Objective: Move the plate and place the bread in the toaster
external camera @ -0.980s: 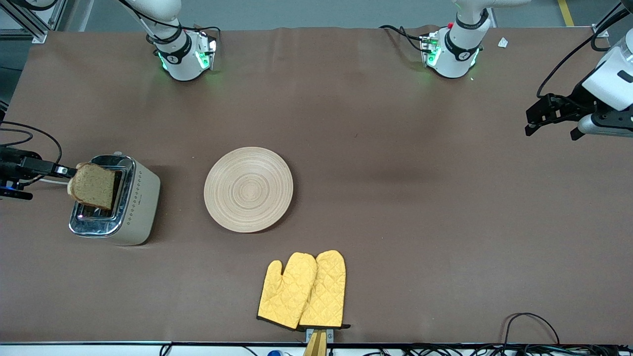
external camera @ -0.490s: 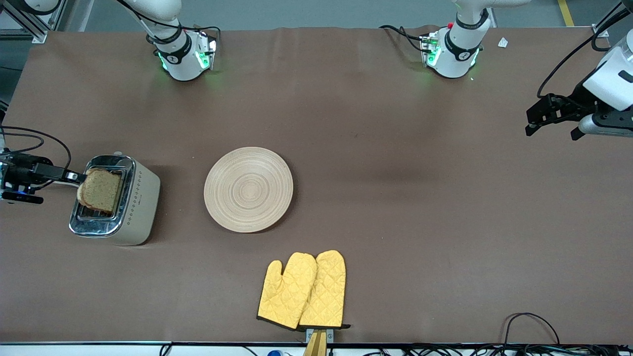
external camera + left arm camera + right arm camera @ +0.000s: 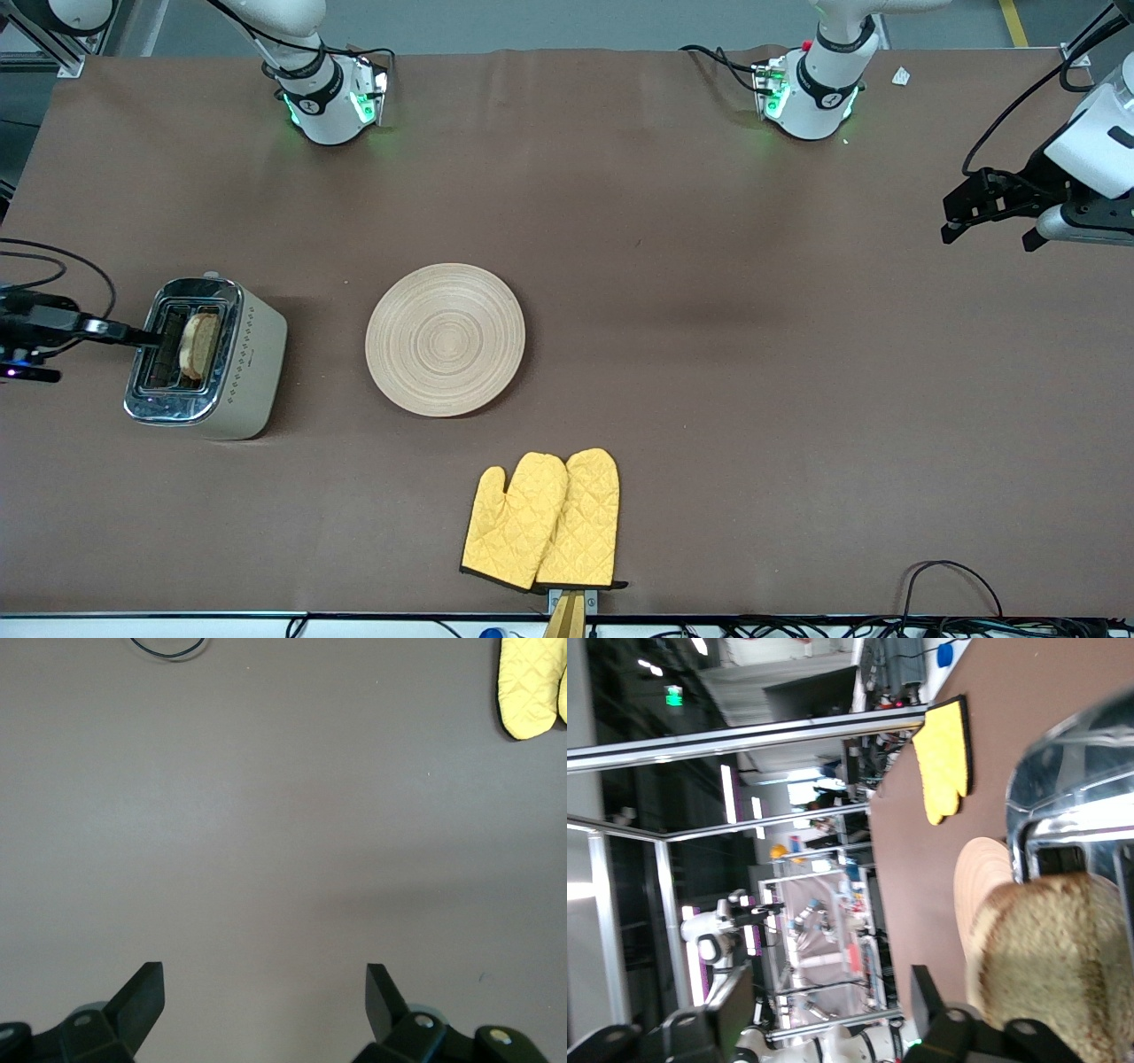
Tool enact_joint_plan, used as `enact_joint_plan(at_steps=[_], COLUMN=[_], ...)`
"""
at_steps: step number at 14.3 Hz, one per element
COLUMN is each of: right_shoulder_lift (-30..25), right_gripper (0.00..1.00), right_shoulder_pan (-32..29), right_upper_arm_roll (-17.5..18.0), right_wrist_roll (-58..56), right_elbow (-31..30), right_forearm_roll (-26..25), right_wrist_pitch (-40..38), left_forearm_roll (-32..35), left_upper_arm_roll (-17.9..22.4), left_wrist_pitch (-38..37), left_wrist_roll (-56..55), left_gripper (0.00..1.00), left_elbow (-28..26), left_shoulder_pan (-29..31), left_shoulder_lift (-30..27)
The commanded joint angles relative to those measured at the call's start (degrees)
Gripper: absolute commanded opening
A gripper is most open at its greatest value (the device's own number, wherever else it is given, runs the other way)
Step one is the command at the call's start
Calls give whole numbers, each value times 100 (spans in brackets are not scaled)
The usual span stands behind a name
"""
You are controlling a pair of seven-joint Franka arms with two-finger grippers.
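Observation:
The cream toaster (image 3: 252, 359) with a chrome top stands at the right arm's end of the table. The brown bread (image 3: 199, 344) stands in one of its slots with its top edge sticking out. My right gripper (image 3: 133, 334) is open beside the toaster's top, with nothing between its fingers. In the right wrist view the bread (image 3: 1054, 966) and the toaster's chrome top (image 3: 1081, 771) lie beside the open gripper (image 3: 828, 1001). The round wooden plate (image 3: 445, 339) lies bare mid-table. My left gripper (image 3: 955, 221) waits open at the left arm's end; it also shows in the left wrist view (image 3: 263, 992).
Two yellow oven mitts (image 3: 542, 521) lie nearer to the front camera than the plate, close to the table's front edge. One mitt shows in the left wrist view (image 3: 532, 682). Cables trail at the table's front edge (image 3: 948, 585) and beside the right gripper (image 3: 53, 257).
The bread has gone from tilted over the toaster, held by my right gripper, down into a slot. The right gripper has let go and drawn back slightly. The left arm has not moved.

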Motion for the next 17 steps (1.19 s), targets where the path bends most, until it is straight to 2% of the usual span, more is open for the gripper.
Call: enact_joint_plan(at_steps=[1, 3, 6, 10, 11, 14, 17], right_shoulder_lift=[-481, -990, -1817, -2521, -2740, -2926, -3312], right_gripper=[100, 100, 100, 100, 100, 100, 100], right_shoulder_pan=[305, 796, 1683, 2563, 2739, 3074, 3496], right_upper_arm_roll=[-24, -41, 2, 3, 11, 11, 20], right_wrist_roll=[875, 1018, 1114, 1474, 1675, 1773, 2239], right_elbow=[1360, 1637, 1480, 1068, 866, 767, 363], right_forearm_roll=[-1518, -2934, -5193, -6672, -6867, -7123, -7290], right_wrist_pitch=[291, 651, 1399, 1339, 1348, 1111, 1066], left_forearm_roll=[-137, -137, -155, -146, -146, -128, -119], left_upper_arm_roll=[0, 0, 0, 0, 0, 0, 9], left_wrist_pitch=[-45, -54, -54, -45, -45, -45, -45], left_wrist_roll=[45, -60, -571, -553, -545, -536, -571], left_gripper=[100, 100, 100, 100, 100, 100, 100], left_elbow=[79, 79, 79, 105, 105, 140, 149], left_shoulder_pan=[30, 12, -14, -23, -14, -14, -6], left_shoulder_lift=[22, 14, 14, 22, 22, 40, 49])
